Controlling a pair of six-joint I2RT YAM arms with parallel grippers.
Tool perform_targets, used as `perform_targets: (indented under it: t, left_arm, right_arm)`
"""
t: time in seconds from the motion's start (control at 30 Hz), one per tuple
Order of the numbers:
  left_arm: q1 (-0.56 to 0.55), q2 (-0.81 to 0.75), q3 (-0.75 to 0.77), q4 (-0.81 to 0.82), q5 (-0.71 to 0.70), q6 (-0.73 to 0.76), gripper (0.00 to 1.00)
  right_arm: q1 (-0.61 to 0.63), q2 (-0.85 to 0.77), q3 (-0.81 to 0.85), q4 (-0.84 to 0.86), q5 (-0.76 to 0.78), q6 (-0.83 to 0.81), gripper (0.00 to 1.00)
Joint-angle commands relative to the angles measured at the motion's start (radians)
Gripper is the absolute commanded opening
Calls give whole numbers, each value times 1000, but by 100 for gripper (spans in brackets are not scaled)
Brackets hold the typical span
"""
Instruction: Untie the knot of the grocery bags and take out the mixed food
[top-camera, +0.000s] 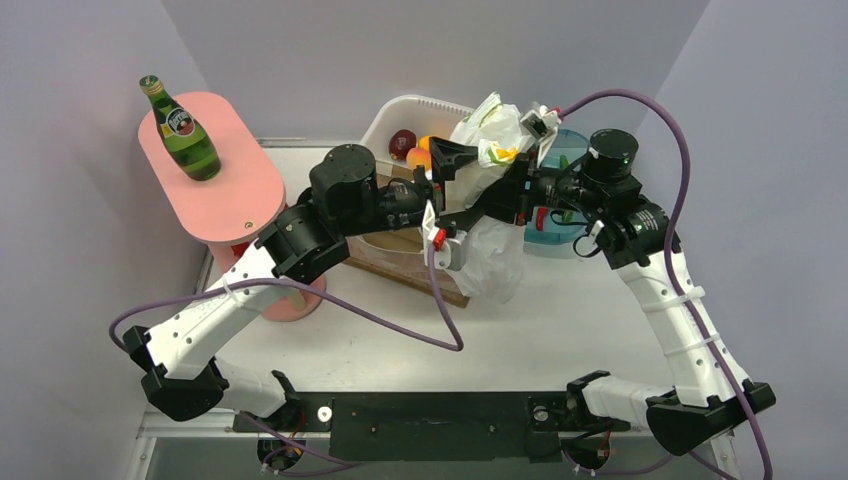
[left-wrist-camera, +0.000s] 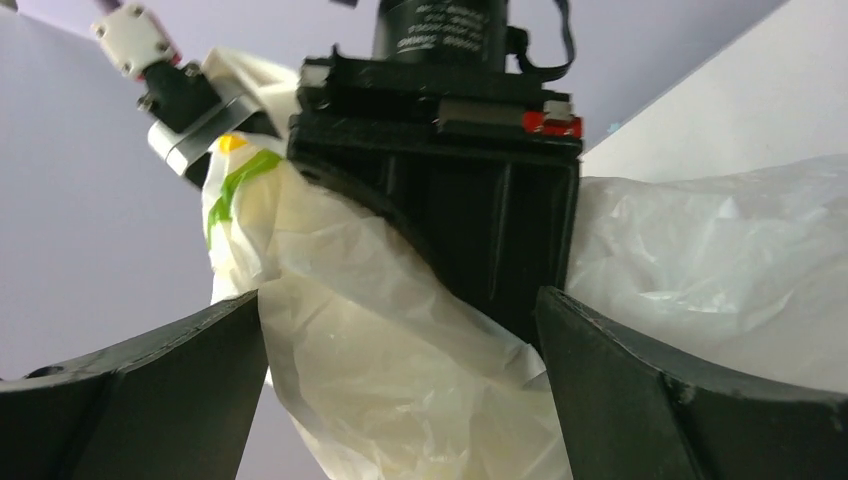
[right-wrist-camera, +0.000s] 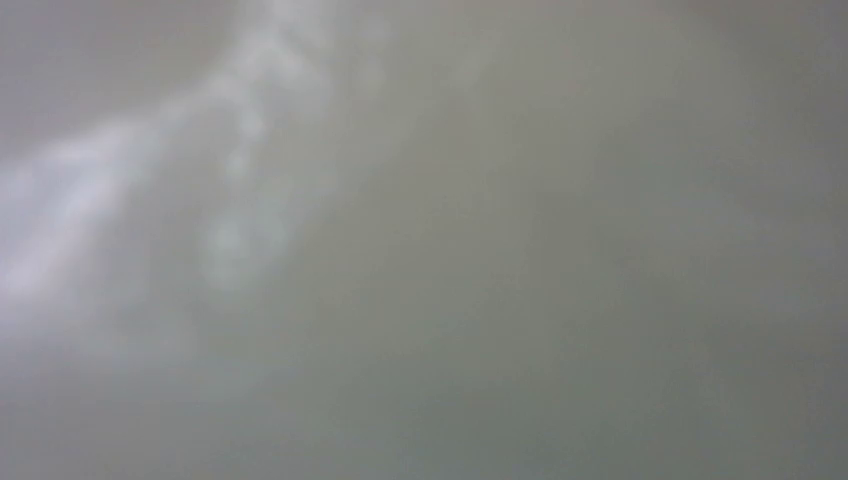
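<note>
A white crinkly grocery bag (top-camera: 494, 262) with yellow and green marks hangs above the table, draped over my right gripper (top-camera: 515, 190). The right gripper's fingers are buried in the plastic, and the right wrist view shows only blurred grey plastic. My left gripper (top-camera: 468, 186) is open, with its fingers on either side of the bag. In the left wrist view the bag (left-wrist-camera: 400, 360) lies between the spread fingers (left-wrist-camera: 150, 400), untouched by them, with the right gripper's black body (left-wrist-camera: 450, 180) behind it. A green labelled glass bottle (top-camera: 183, 130) stands on a pink stand (top-camera: 225, 190) at the far left.
A white bin (top-camera: 385, 118) behind the grippers holds a dark red fruit (top-camera: 402, 142) and orange fruits (top-camera: 420, 156). A teal bowl (top-camera: 560, 235) sits at the right under the right arm. A brown wooden object (top-camera: 400, 255) lies under the left gripper.
</note>
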Motion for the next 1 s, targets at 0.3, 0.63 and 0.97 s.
perform_targets:
  t: [0.3,0.63,0.97]
  left_arm:
    - [51,13,-106,-196,61,224,97]
    - [128,-67,-245,-81,40,159,97]
    - [117,-219,-361,108,133,16,97]
  right_arm:
    - [113,18,60,213,-194,190,0]
    - [64,-25,16,210,-172,194,0]
    - [-74,-31,-31,165,1,237,0]
